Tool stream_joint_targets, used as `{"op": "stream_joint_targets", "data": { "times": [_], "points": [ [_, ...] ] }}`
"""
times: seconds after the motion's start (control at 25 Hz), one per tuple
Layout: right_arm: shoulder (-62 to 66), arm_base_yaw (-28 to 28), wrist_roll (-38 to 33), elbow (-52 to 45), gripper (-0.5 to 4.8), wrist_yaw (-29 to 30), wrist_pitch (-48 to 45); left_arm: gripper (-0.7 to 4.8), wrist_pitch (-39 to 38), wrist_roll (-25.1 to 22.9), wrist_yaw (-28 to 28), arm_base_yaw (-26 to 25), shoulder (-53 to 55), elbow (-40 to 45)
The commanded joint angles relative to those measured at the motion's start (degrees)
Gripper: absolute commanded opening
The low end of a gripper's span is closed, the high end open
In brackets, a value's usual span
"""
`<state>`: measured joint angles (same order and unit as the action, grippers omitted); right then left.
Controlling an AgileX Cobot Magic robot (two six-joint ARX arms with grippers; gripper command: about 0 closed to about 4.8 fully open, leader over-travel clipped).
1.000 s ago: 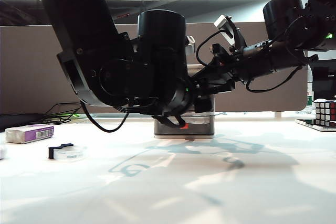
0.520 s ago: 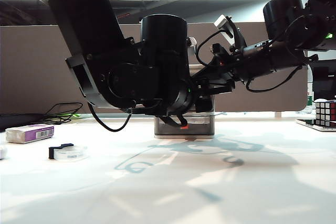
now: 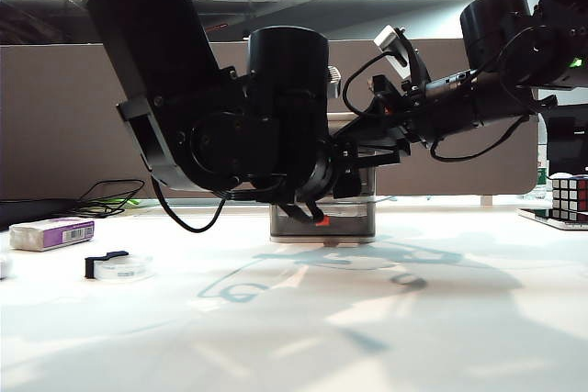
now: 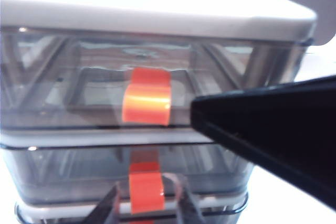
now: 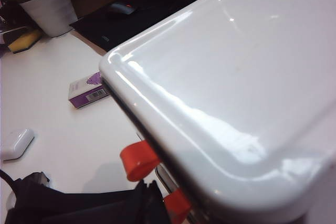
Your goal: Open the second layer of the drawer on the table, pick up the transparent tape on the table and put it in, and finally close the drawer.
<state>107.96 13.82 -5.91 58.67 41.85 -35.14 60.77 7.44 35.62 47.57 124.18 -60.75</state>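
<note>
The left arm comes down from the upper left and bends in front of the drawer [image 3: 323, 223], its wrist tipped toward the cabinet's face. The left gripper [image 3: 312, 215] sits at the red handle [image 4: 146, 192] of the second layer [image 4: 126, 174]; in the left wrist view two clear finger tips flank that handle with a gap either side, so the jaws are part-open around it and not clamped. One black finger [image 4: 273, 129] crosses in front of the top drawer, whose own handle [image 4: 147, 103] is free.

The right arm reaches in from the upper right, forearm nearly level, its gripper [image 3: 363, 158] in front of the drawer's face, below the edge of the white top. Those jaws are clenched; the right wrist view shows the glossy white lid [image 5: 236, 77] and two red handles below its edge.

The tape [image 3: 119, 266] lies on the table [image 3: 303, 328], well to the left of the drawer, with a white-and-purple box [image 3: 51, 233] just behind it. A cube puzzle [image 3: 569, 197] stands far to the right of the drawer. A beige partition runs behind the drawer, under a strip light.
</note>
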Motion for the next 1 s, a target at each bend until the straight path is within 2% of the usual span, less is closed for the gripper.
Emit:
{"op": "stream_joint_targets", "data": {
  "times": [0.04,1.0],
  "points": [
    [-0.3,0.1,0.2,0.2,-0.05,0.3,-0.7,1.42,0.6,-0.2,0.4,-0.2,0.5,-0.8],
    [-0.3,0.1,0.4,0.2,-0.05,0.3,-0.7,1.42,1.0,-0.2,-3.5,-1.5,1.0,-1.4]
  ]
}}
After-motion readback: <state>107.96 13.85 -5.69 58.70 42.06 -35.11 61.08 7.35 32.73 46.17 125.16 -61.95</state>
